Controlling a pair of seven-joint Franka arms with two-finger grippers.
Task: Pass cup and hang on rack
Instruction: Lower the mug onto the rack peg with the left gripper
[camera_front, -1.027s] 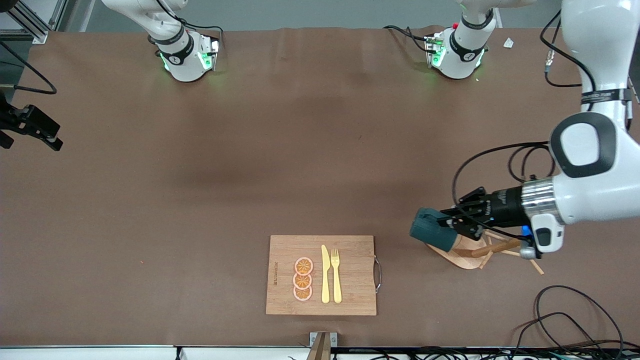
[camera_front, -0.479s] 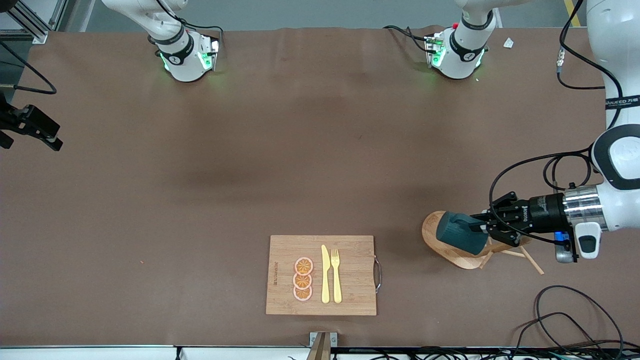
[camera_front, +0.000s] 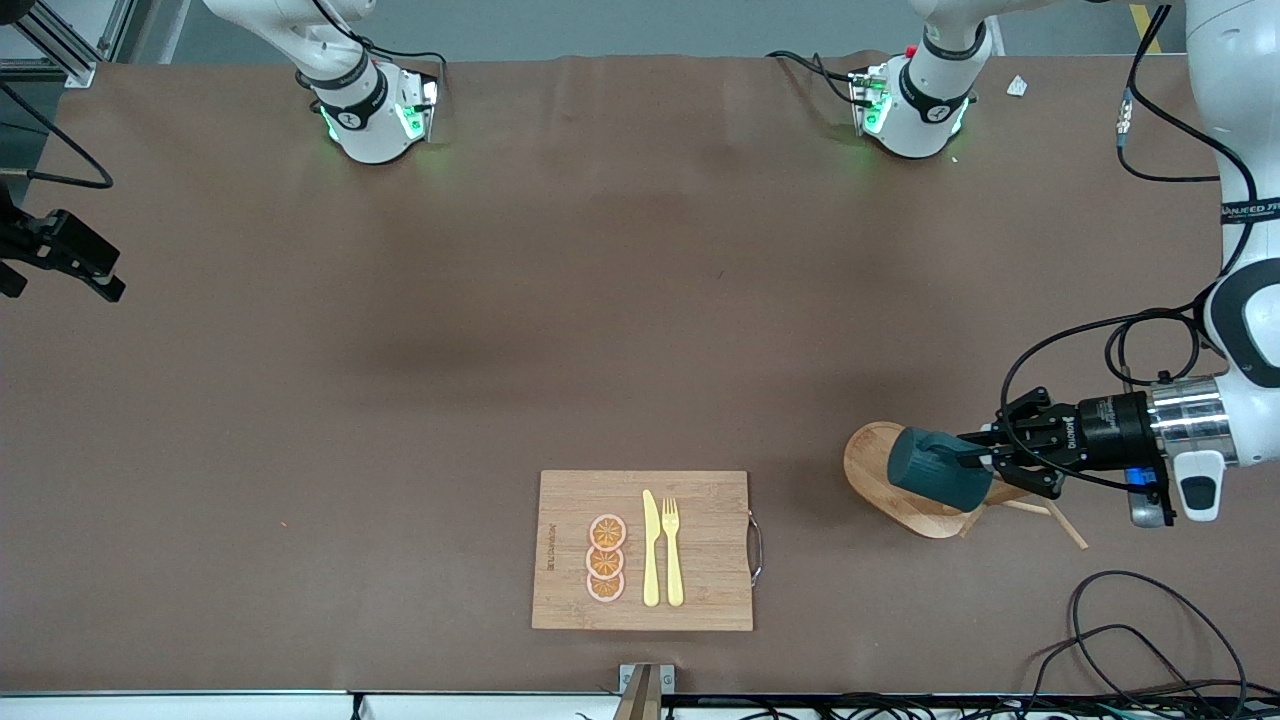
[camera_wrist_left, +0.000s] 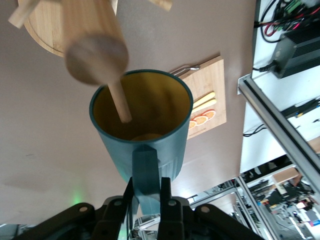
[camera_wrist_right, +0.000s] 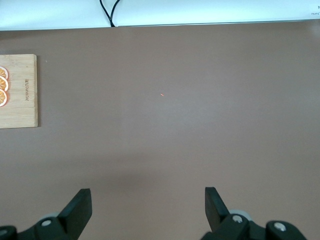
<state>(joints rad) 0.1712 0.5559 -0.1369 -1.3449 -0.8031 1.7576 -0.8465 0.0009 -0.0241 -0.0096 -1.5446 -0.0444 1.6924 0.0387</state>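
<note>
Left gripper (camera_wrist_left: 147, 197) clamps cup (camera_wrist_left: 141, 126) by handle over rack (camera_front: 915, 495), peg inside mouth | right gripper (camera_wrist_right: 147, 202) open, idle | risk: we snag peg, tipping rack, or miss handle.

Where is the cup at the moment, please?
The left gripper holds the cup by its handle over the rack, at the left arm's end; a peg pokes into its mouth.
</note>
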